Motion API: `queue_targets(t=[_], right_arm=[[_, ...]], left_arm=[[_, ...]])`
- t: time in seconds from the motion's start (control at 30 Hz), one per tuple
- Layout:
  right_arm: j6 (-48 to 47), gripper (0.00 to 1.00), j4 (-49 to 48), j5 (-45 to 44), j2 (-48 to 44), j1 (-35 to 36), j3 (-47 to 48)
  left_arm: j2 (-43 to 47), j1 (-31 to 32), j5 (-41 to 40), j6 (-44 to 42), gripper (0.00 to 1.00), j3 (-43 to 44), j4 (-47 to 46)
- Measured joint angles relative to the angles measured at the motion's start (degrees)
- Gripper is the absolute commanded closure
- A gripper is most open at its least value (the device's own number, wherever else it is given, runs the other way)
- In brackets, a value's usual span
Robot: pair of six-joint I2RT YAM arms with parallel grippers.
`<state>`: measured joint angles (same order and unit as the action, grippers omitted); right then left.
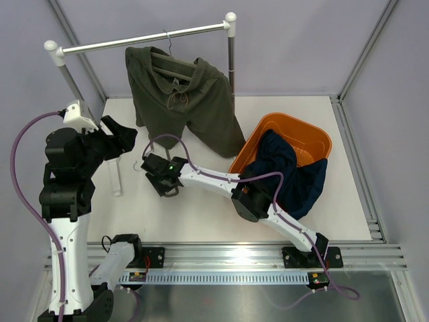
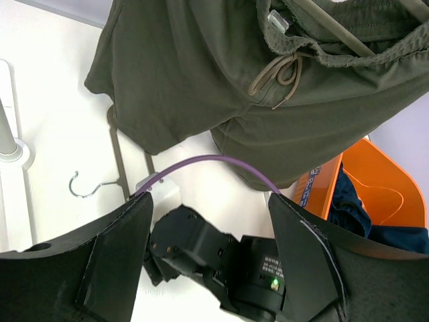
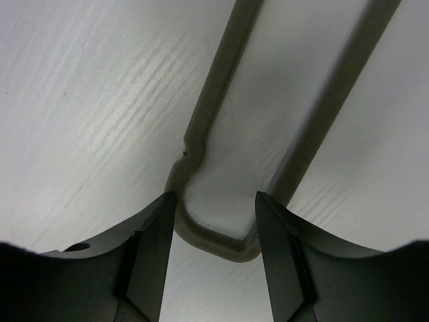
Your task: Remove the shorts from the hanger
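The olive-green shorts (image 1: pixel 184 100) hang on a hanger (image 1: pixel 164 62) from the rack's bar (image 1: pixel 144 39), legs reaching the table. In the left wrist view the shorts (image 2: pixel 201 74) fill the top, with the drawstring (image 2: pixel 281 70) and the hanger's bar (image 2: pixel 335 30) inside the waistband. My left gripper (image 1: pixel 124 137) is open and empty, raised left of the shorts and apart from them; its fingers (image 2: pixel 114 255) frame that view. My right gripper (image 1: pixel 164 186) is low on the table below the shorts, open, its jaws straddling the end loop of a second grey hanger (image 3: pixel 211 221) that lies flat.
The second hanger's hook (image 2: pixel 84 188) lies on the white table (image 1: pixel 201 221). An orange basket (image 1: pixel 312 134) with dark blue clothes (image 1: pixel 288 174) stands at the right. The rack's left post (image 1: pixel 74 87) and foot (image 2: pixel 13 151) stand close to my left arm.
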<state>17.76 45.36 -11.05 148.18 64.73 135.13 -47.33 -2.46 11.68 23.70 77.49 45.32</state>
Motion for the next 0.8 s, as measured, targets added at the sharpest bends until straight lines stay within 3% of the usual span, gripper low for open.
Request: queue_targets(t=[0.37, 0.8], right_arm=[[0.04, 0.42, -4.44, -1.53, -5.11, 2.36, -9.31], [0.04, 0.41, -5.33, -1.75, -7.65, 5.77, -10.78]], left_arm=[[0.48, 0.00, 0.02, -0.79, 0.25, -0.26, 0.04], [0.52, 0.00, 0.02, -1.42, 0.25, -0.26, 0.07]])
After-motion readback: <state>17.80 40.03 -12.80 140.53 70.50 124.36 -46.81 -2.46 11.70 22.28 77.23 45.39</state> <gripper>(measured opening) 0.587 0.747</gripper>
